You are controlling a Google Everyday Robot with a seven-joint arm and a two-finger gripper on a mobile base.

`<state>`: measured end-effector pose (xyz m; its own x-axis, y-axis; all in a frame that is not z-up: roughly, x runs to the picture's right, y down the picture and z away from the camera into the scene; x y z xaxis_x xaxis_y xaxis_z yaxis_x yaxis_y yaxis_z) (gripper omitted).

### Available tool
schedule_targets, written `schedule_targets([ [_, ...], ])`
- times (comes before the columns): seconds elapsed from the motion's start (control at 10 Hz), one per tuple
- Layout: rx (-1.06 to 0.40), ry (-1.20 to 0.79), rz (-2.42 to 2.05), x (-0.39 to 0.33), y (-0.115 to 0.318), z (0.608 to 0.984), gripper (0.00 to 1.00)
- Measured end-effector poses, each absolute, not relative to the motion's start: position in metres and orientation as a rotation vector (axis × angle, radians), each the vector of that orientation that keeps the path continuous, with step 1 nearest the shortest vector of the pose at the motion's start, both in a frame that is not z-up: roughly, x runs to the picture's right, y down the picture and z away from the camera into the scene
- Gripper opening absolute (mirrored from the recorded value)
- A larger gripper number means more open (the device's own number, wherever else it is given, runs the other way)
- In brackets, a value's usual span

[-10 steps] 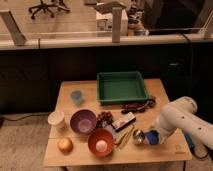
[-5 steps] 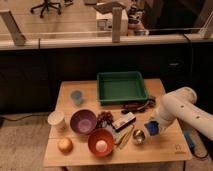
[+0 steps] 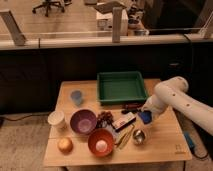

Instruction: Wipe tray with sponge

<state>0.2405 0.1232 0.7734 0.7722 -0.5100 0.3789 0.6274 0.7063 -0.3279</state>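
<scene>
Gripping the small blue sponge (image 3: pixel 145 118), the hand (image 3: pixel 145 114) is held above the tabletop (image 3: pixel 165 145), just beside the front right corner of the green tray (image 3: pixel 121 85).

White arm (image 3: pixel 172 95) reaches in from the right edge, bent downward. The end effector (image 3: pixel 146 113) sits right of centre, clamped on the sponge (image 3: pixel 145 118).

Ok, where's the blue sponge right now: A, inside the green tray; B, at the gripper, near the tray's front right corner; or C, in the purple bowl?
B: the sponge is at the gripper, just off the front right corner of the tray, not inside it.
</scene>
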Motion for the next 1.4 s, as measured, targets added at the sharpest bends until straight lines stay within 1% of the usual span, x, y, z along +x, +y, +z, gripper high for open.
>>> schedule_targets([
  [0.5,-0.429,-0.305,-0.681,0.209,0.091,0.801,0.00],
  [1.0,-0.414,-0.317,-0.667,0.198,0.061,0.828,0.00],
  [1.4,-0.395,-0.329,-0.650,0.189,0.038,0.840,0.00],
])
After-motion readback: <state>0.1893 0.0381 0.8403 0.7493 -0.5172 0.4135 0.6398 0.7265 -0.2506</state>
